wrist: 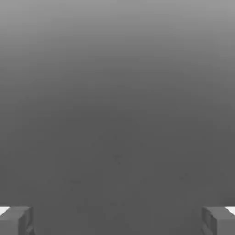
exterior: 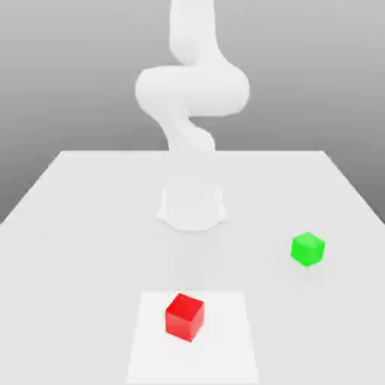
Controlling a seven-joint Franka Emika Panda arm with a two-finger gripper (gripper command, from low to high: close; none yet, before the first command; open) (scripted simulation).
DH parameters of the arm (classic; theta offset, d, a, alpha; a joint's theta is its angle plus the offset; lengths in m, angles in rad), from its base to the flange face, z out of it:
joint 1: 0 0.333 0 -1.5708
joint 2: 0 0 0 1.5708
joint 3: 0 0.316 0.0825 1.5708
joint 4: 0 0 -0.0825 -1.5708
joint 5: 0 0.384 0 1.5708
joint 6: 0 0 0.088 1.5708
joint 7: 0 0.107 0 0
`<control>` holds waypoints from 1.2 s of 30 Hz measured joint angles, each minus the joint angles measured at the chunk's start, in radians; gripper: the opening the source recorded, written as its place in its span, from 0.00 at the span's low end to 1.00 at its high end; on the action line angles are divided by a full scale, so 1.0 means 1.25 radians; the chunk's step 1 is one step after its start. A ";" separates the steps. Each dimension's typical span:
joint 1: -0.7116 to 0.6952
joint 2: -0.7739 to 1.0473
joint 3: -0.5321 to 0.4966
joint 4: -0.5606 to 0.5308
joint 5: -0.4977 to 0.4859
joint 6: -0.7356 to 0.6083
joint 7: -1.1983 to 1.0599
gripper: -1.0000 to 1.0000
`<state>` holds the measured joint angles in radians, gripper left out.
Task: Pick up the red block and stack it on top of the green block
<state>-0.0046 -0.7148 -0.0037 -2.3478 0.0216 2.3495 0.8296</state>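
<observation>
My gripper is spread wide, with nothing between its fingertips; that suits a reach for a block, since I need room to pass down both sides of one. The arm behind it stands raised above its base, so nothing of mine presses on either block.

Further out, the red block sits on the pale patch of the table, turned at an angle to the patch's edges. I judge that I should twist to match its faces, or I may catch corners and spin it.

The green block rests off the patch, toward the exterior view's right, well apart from the red. Its bare top makes it ready as a base, and the gap leaves room to grip the red without nudging it.
</observation>
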 joint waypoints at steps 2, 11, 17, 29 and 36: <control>-0.003 0.065 -0.001 -0.035 0.015 0.037 0.023 0.50; -0.019 0.331 0.014 -0.179 0.049 0.189 0.138 0.50; -0.036 0.504 0.027 -0.275 0.023 0.291 0.248 0.50; -0.034 0.778 0.011 -0.298 -0.030 0.502 0.334 0.00; -0.037 0.730 0.014 -0.304 -0.032 0.462 0.335 0.00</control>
<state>-0.0505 0.1977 0.0136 -2.7281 -0.0180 2.9274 1.2479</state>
